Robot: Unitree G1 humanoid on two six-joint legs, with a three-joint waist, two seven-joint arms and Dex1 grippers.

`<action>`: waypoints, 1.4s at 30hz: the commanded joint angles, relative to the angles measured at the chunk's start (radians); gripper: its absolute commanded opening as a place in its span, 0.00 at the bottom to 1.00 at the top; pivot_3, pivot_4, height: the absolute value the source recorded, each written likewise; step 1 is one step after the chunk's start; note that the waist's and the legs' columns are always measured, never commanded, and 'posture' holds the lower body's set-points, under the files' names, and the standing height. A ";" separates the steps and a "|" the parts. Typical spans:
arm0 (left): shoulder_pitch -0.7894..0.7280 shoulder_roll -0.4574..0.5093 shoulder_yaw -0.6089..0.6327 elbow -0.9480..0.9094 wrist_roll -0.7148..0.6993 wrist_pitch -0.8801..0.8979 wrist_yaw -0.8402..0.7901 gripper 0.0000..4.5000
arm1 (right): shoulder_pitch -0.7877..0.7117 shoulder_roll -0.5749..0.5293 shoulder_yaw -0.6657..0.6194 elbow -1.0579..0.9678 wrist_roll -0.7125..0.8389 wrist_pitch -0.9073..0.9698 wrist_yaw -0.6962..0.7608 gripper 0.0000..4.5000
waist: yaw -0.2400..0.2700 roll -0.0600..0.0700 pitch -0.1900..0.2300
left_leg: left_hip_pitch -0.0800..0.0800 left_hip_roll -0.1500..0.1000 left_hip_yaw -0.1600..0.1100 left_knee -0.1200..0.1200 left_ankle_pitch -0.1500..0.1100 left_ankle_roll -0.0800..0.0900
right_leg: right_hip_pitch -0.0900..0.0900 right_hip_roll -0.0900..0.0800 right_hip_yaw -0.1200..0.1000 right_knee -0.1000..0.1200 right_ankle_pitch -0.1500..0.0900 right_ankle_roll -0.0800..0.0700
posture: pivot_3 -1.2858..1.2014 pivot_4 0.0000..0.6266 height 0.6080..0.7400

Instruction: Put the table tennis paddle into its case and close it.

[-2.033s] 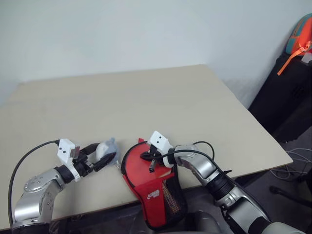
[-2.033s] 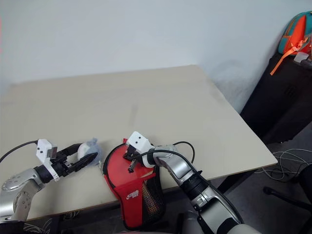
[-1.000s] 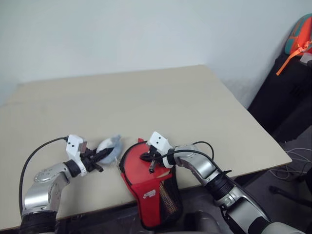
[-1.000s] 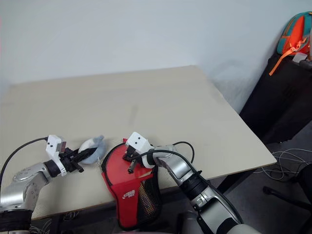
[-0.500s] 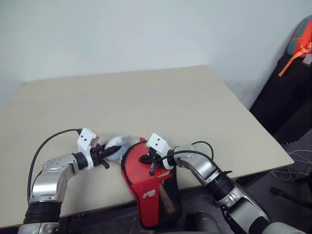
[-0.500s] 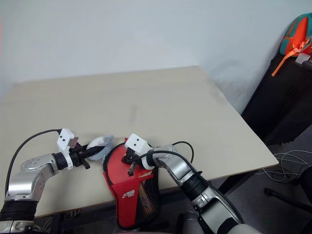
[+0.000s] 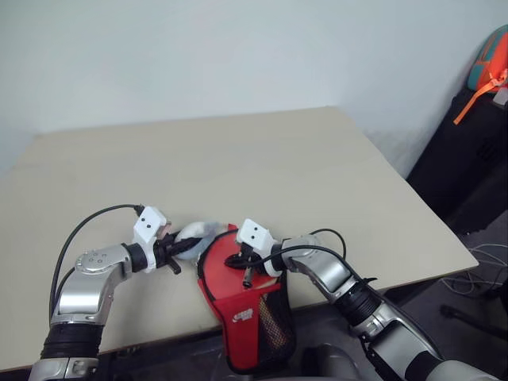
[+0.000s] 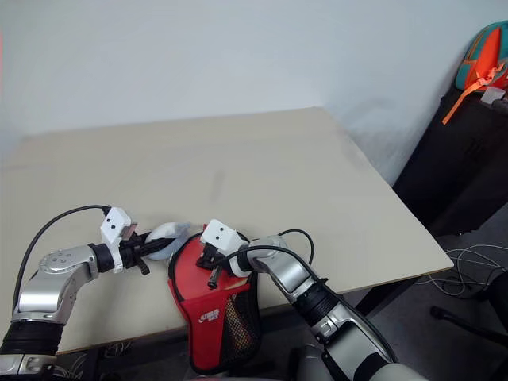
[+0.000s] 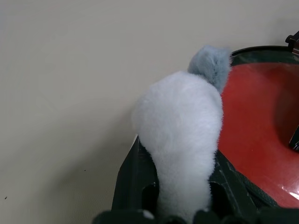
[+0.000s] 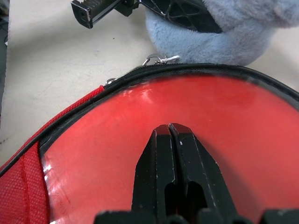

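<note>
**Left gripper pinches fluffy wad at case rim, right gripper pressed shut on case**

Case lies at the near edge of the table, red face up with clear panel on top, black mesh pocket end hanging off the table edge toward the robot. Black zip rim runs round the round end; a small metal zip pull sits on the rim close to the wad. Whether the rim is zipped cannot be told

Table tennis paddle: red shows under the clear panel, but paddle face or case fabric, cannot tell

Right gripper rests on the clear red panel of the case, its two black fingers pressed together, nothing between them. It points across toward the robot's left

Left gripper is just left of the case's round end, fingers closed on either side of a soft whitish-blue fluffy wad. The wad sticks out past the fingertips and touches or just overlaps the case's zip rim, over the table surface

Rest of the table is bare beige. Orange and teal bag sits on dark furniture off to the right, well apart from the table
</note>
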State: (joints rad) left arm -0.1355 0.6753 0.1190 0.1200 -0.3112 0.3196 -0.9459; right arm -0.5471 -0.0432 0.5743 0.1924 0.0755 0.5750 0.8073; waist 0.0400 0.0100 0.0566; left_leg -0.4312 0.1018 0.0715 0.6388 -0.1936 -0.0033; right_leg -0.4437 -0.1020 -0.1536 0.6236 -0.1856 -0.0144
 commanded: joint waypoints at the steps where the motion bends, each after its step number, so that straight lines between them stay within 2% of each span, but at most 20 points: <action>1: -0.017 0.039 -0.013 0.005 0.025 -0.013 -0.018 0.08 | -0.007 0.001 0.021 0.021 -0.016 0.017 0.011 0.00 | -0.002 0.000 0.000 | 0.000 0.000 0.000 0.000 0.000 0.000 | 0.000 0.000 0.000 0.000 0.000 0.000 | 0.52 0.00 0.74; 9: -0.018 0.112 -0.005 0.081 0.051 -0.052 -0.057 0.08 | -0.010 0.001 0.025 0.022 -0.018 0.022 0.015 0.00 | -0.018 0.000 0.000 | 0.001 0.001 0.000 -0.001 0.000 -0.001 | -0.001 0.000 0.000 0.000 0.000 0.000 | 0.52 0.00 0.74; 20: -0.050 0.147 0.026 0.130 0.029 -0.049 -0.060 0.08 | -0.014 0.003 0.032 0.025 -0.021 0.022 0.027 0.00 | -0.030 0.000 0.000 | 0.002 0.001 0.000 -0.002 -0.001 -0.001 | -0.001 0.001 0.000 0.001 0.000 0.000 | 0.52 0.00 0.74; 28: -0.166 0.092 0.068 0.224 0.027 -0.106 0.052 0.08 | -0.015 -0.002 0.041 0.024 -0.022 0.022 0.035 0.00 | -0.029 -0.001 -0.001 | 0.002 0.001 0.000 -0.002 -0.001 -0.001 | -0.001 0.001 0.000 0.001 0.000 0.000 | 0.52 0.00 0.74; 34: -0.223 0.049 0.042 0.279 0.058 -0.130 0.103 0.08 | -0.016 -0.003 0.047 0.025 -0.022 0.020 0.038 0.00 | -0.030 -0.002 -0.001 | 0.002 0.000 0.000 -0.001 0.000 -0.001 | -0.001 0.001 0.000 0.002 0.000 0.000 | 0.52 0.00 0.74; 42: -0.384 -0.045 0.007 0.443 0.134 -0.157 0.221 0.08 | -0.022 0.000 0.052 0.032 -0.023 0.015 0.042 0.00 | -0.029 -0.004 -0.002 | 0.002 0.000 0.000 0.001 0.000 -0.001 | 0.000 0.001 0.001 0.004 0.000 0.000 | 0.52 0.00 0.74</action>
State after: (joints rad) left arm -0.4504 0.6211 0.0986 0.5582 -0.1951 0.2052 -0.7899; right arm -0.5698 -0.0371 0.6018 0.2051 0.0741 0.5791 0.8391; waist 0.0112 0.0061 0.0543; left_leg -0.4294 0.1020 0.0708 0.6399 -0.1940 -0.0042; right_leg -0.4435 -0.1006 -0.1532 0.6275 -0.1855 -0.0145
